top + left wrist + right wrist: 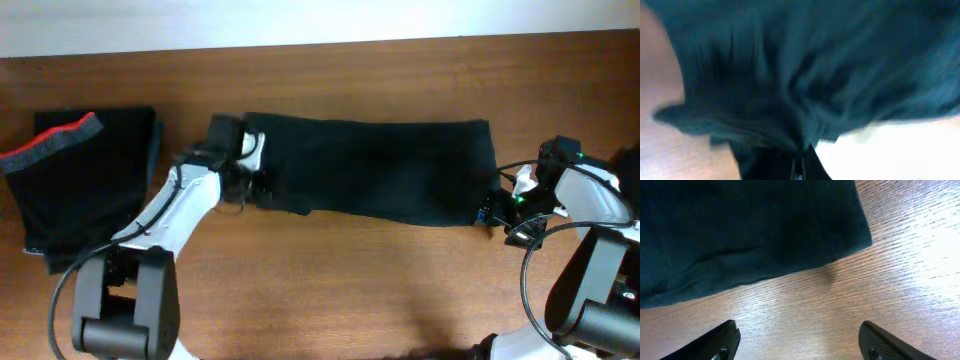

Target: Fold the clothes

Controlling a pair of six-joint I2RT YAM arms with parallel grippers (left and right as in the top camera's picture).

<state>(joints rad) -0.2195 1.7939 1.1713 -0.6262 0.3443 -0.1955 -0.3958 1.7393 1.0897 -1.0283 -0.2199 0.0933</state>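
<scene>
Fingers of your left gripper (801, 156) clamp the long black garment (380, 165) at 9 o'clock; your right gripper (799, 330) gapes beside its 3 o'clock end.

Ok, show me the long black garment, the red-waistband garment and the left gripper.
long black garment (380, 170): overhead view, middle of the spread fabric.
red-waistband garment (85, 195): overhead view, black body below the waistband.
left gripper (801, 157): left wrist view, fingertips pinched on the fabric.
</scene>
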